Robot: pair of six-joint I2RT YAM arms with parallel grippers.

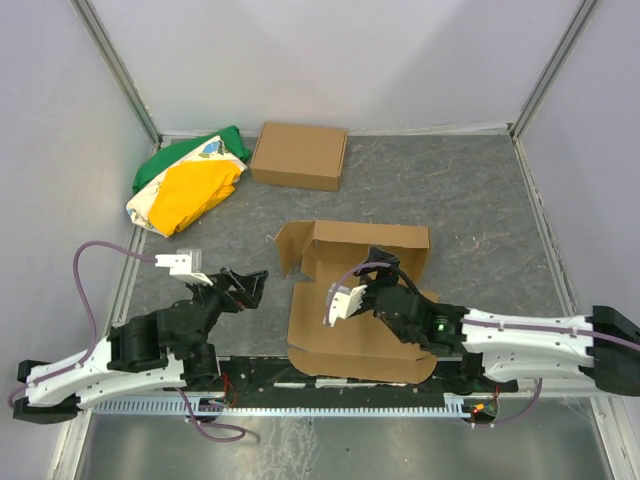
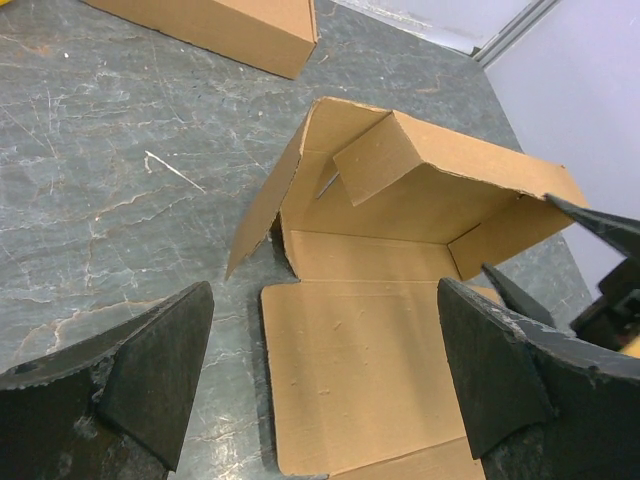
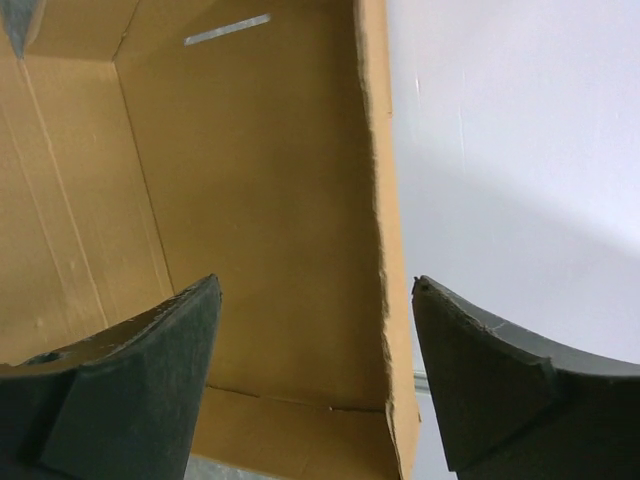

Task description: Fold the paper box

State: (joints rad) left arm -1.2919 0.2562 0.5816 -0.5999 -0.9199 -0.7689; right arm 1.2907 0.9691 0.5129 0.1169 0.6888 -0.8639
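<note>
The paper box (image 1: 340, 345) lies partly folded at the table's near middle. Its flat front panel (image 2: 360, 350) rests on the table, its back wall and side flaps stand up, and one flap leans out to the left. My right gripper (image 1: 385, 260) hovers over the box's back part. Its jaws are open and straddle the upright back wall's top edge without pinching it. In the right wrist view the right gripper (image 3: 315, 280) holds nothing. My left gripper (image 1: 245, 285) is open just left of the box, well above the table. In the left wrist view the left gripper (image 2: 325, 290) faces the flat panel's left edge.
A ready-made brown cardboard box (image 1: 298, 155) sits at the back of the table, also visible as the closed box (image 2: 230, 30). A green, yellow and white bag (image 1: 190, 185) lies at the back left. Grey enclosure walls close in the table on three sides.
</note>
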